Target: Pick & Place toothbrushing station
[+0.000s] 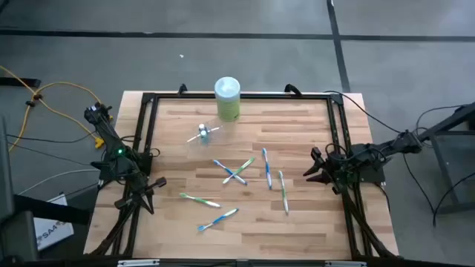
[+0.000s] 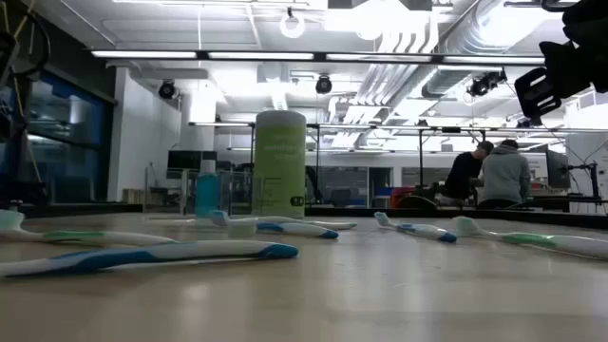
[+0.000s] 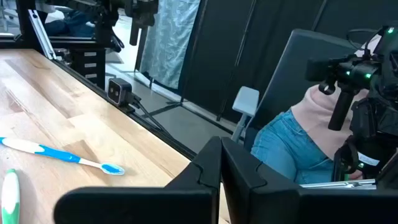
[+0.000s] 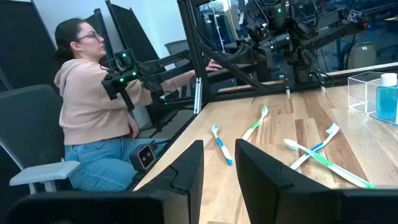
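Note:
Several slim white toothbrushes with blue or green accents lie flat and scattered on the wooden table. Two of them are crossed, others lie right of these, and two lie nearer the front edge. A small clear cup with something blue in it stands at the far left of them. My left gripper is shut at the table's left edge, holding nothing. My right gripper waits at the right edge, open by a narrow gap with nothing in it.
A tall green-and-white canister stands at the table's far edge. A black frame runs round the table. A seated person in a pink hoodie is beyond the table's front edge; other people stand far off in the room.

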